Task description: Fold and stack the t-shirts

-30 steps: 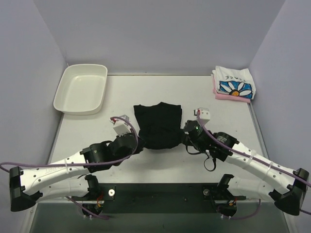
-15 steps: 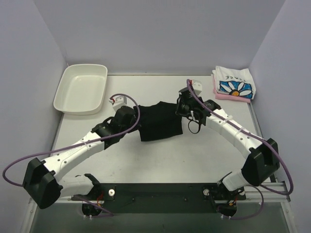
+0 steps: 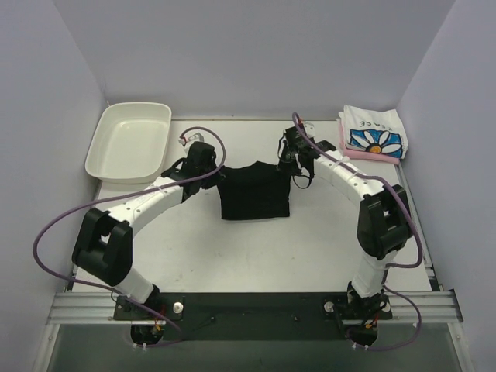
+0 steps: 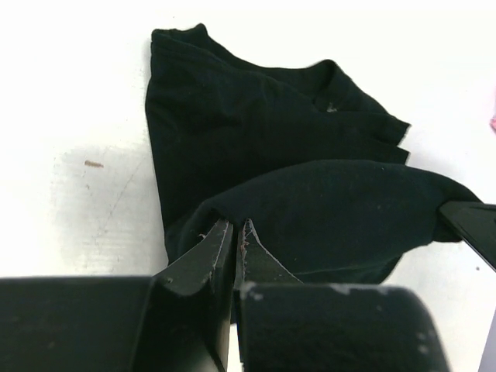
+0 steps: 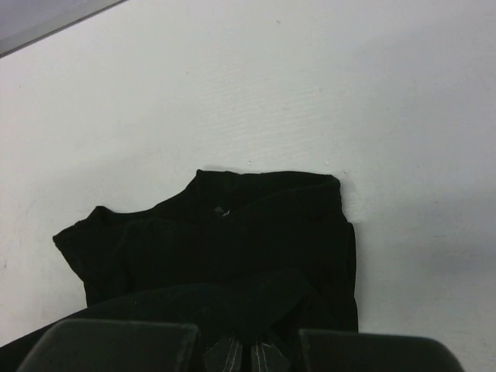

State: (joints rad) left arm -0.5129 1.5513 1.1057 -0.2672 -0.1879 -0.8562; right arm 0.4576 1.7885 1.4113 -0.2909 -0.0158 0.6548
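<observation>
Near the middle of the tabletop (image 3: 232, 248) lay the black t-shirt (image 3: 254, 200), soft, light and limp, sagging between the left gripper (image 4: 235, 232) and right gripper (image 5: 249, 350). Each was pinched onto a corner of its raised edge, probably the surest hold.

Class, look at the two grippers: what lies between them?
The black t-shirt: its lifted edge spans from the left gripper to the right gripper, clearest in the left wrist view.

tray (image 3: 128, 143): white, far-left table corner | table (image 3: 248, 248): white, faint scuffs | walls (image 3: 256, 54): pale lilac
</observation>
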